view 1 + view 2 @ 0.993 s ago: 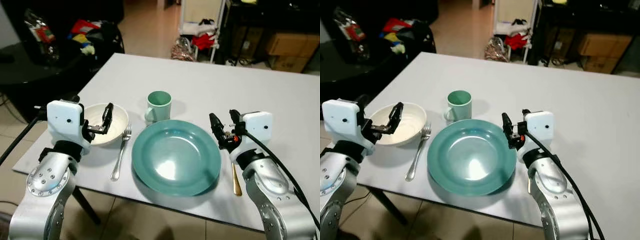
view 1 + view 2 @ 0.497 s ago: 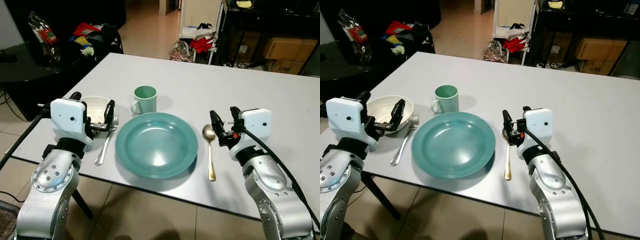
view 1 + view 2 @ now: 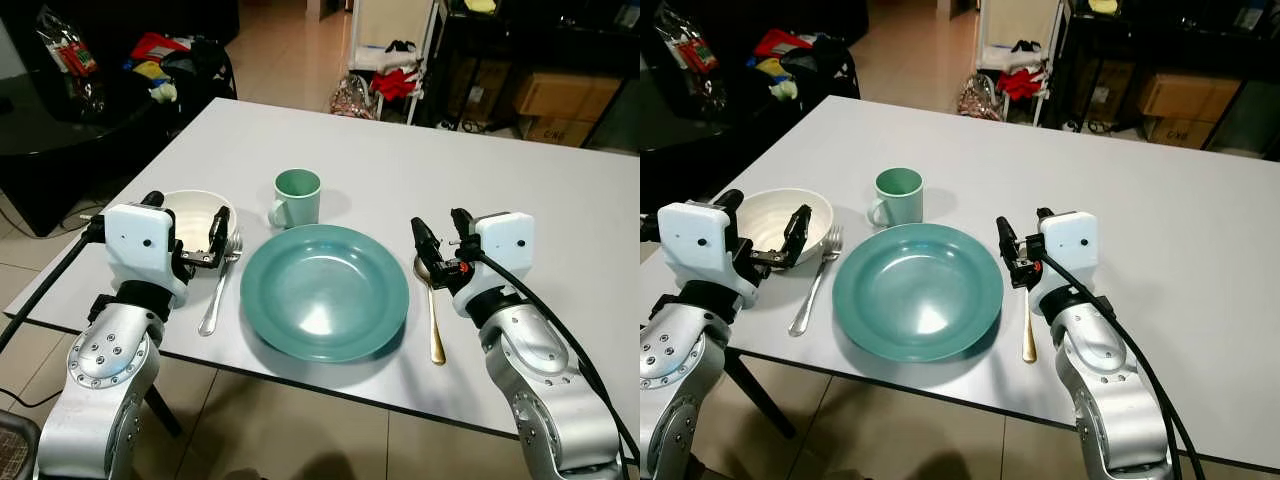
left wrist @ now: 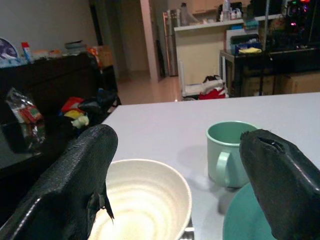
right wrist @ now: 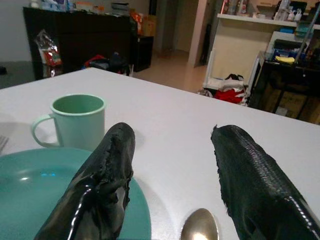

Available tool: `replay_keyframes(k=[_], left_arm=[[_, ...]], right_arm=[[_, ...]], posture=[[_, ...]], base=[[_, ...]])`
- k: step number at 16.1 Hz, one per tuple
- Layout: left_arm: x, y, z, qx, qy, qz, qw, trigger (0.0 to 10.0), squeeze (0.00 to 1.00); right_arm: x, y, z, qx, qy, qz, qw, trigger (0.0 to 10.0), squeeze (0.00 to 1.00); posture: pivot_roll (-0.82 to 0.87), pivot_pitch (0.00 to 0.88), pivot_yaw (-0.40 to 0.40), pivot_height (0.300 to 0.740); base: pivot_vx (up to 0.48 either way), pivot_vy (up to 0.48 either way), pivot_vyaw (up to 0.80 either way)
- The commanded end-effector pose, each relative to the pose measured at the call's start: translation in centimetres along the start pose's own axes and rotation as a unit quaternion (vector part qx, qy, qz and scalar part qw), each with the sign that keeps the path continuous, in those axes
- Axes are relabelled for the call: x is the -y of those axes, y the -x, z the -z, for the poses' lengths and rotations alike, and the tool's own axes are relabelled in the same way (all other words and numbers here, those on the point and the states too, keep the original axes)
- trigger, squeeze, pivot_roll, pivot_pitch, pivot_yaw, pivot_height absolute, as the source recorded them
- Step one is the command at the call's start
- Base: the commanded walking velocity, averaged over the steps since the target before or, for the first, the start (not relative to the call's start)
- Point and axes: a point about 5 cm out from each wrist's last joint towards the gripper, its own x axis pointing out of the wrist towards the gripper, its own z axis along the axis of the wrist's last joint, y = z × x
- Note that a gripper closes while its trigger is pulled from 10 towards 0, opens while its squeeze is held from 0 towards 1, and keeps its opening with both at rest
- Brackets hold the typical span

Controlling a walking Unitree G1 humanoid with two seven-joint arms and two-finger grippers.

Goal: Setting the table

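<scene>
A white table with a smooth matte top carries one place setting. At its centre sits a round teal plate with a glossy, shallow well. A pale green mug with a loop handle stands just behind the plate's left rim. A cream bowl, round and glossy, sits near the left edge of the table; a silver metal fork lies between bowl and plate, tines pointing away from the robot. A gold-coloured spoon lies just right of the plate, handle toward the robot. The left gripper hangs over the bowl's near rim, its textured black fingers spread apart and holding nothing. The right gripper hovers above the spoon's bowl — fingers likewise parted, empty. No legible writing or brand marks can be made out on any item.
</scene>
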Motion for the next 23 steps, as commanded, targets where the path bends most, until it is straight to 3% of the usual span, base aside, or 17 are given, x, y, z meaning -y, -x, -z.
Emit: replay_keyframes(k=[1,7,12,19,23], left_arm=[[0.1,0.1,0.0,0.002,-0.003,0.005,1.000,10.0,0.96],[0.0,0.2,0.3,-0.009,-0.007,0.006,1.000,10.0,0.96],[0.1,1.1,0.4,-0.018,-0.010,0.007,1.000,10.0,0.96],[0.5,1.2,0.6,-0.028,-0.011,0.016,0.999,10.0,0.96],[0.0,1.4,1.2,-0.050,-0.014,0.012,0.999,10.0,0.94]], right_arm=[[0.4,0.1,0.3,-0.006,0.006,0.007,1.000,10.0,0.00],[0.2,-0.1,0.3,-0.002,0.009,0.005,1.000,10.0,0.00],[0.2,0.4,0.7,-0.017,0.013,-0.002,1.000,10.0,0.00],[0.3,0.9,1.0,-0.029,0.023,-0.006,0.999,10.0,0.00],[-0.4,0.7,1.1,-0.031,0.024,-0.022,0.999,10.0,0.00]], posture=[[0.04,0.000,0.000,0.740],[0.05,0.000,0.007,0.740],[0.06,0.000,-0.007,0.740],[0.06,0.000,-0.003,0.740],[0.07,0.000,0.005,0.740]], base=[[0.000,0.000,0.00],[0.000,-0.239,0.00],[0.000,-0.301,0.00],[0.000,-0.301,0.00],[0.000,0.000,0.80]])
